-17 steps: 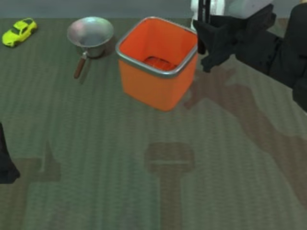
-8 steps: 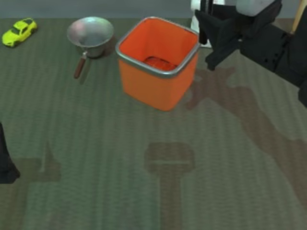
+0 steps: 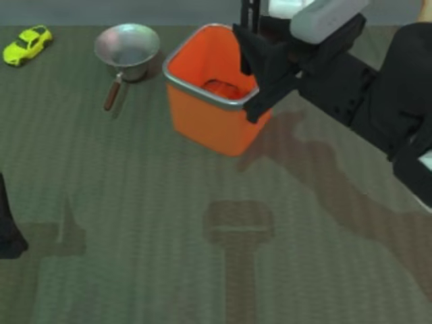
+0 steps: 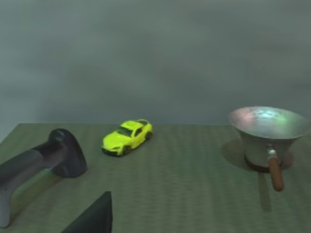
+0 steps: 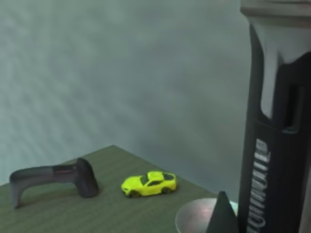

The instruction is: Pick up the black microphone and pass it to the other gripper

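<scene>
The black microphone (image 3: 248,13) stands upright above the table's far middle, its slim handle rising out of my right gripper (image 3: 249,74). That gripper is shut on it and hangs above the right rim of the orange bin (image 3: 202,125). In the right wrist view the microphone (image 5: 272,160) fills the right side as a black body with a pale grey top, and one fingertip (image 5: 221,216) shows beside it. My left gripper (image 3: 8,239), the other gripper, is parked at the table's left edge. It is open and holds nothing; one fingertip (image 4: 97,218) shows in its wrist view.
A metal strainer (image 3: 127,46) with a brown handle lies at the far left of the bin. A yellow toy car (image 3: 27,44) sits in the far left corner. A dark handheld scanner (image 4: 53,158) lies near the car. Green cloth covers the table.
My right gripper has carried the microphone to the left, from beside the bin's far right corner to over its right rim. The left arm has not moved.
</scene>
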`<state>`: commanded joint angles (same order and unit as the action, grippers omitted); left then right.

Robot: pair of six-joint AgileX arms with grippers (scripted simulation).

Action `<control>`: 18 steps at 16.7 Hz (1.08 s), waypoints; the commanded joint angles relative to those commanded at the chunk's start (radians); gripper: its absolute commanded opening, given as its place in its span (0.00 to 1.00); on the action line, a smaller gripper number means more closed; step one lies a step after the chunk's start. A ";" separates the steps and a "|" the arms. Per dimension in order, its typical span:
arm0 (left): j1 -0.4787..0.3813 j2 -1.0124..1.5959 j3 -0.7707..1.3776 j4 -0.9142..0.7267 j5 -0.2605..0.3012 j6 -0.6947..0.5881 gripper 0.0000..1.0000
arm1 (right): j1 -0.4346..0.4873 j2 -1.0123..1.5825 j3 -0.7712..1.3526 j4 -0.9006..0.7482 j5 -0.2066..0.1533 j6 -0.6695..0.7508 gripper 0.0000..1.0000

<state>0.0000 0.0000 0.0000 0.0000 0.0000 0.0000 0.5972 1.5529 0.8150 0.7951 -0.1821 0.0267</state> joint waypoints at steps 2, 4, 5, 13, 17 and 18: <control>0.000 0.000 0.000 0.000 0.000 0.000 1.00 | 0.030 -0.014 -0.006 0.002 0.028 0.001 0.00; 0.000 0.000 0.000 0.000 0.000 0.000 1.00 | 0.031 -0.015 -0.007 0.002 0.029 0.001 0.00; 0.000 0.000 0.000 0.000 0.000 0.000 1.00 | 0.031 -0.015 -0.007 0.002 0.029 0.001 0.00; -0.001 0.002 0.001 0.001 0.000 0.000 1.00 | 0.031 -0.015 -0.007 0.002 0.029 0.001 0.00; -0.072 0.111 0.082 0.060 0.024 0.003 1.00 | 0.031 -0.015 -0.007 0.002 0.029 0.001 0.00; -0.101 0.164 0.116 0.086 0.034 0.005 1.00 | 0.031 -0.015 -0.007 0.002 0.029 0.001 0.00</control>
<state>-0.1015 0.1640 0.1162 0.0860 0.0337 0.0045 0.6283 1.5380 0.8083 0.7972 -0.1529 0.0277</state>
